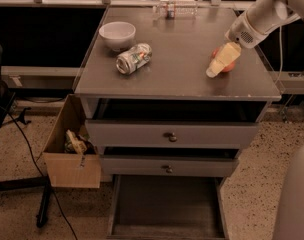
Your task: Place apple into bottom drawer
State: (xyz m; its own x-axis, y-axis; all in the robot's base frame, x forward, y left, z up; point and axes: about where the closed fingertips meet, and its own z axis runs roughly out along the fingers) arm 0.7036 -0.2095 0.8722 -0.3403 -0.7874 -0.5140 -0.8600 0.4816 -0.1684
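Dark grey floor of the bottom drawer (167, 206), lower centre of frame: pulled out and open to receive. Above it sit the two knobbed drawers (171, 135). On the cabinet top (182, 76), the crushed can (134, 58) and white bowl (117, 34) are at upper left. The apple (230, 65) rests at upper right, near the right edge. The gripper (222, 60) is down at the apple, covering its near side; cannot tell whether it is clenched.

Step, as judged: the grasp. Next: secure the hold, lift clear, carry past the front edge, lower into the drawer.
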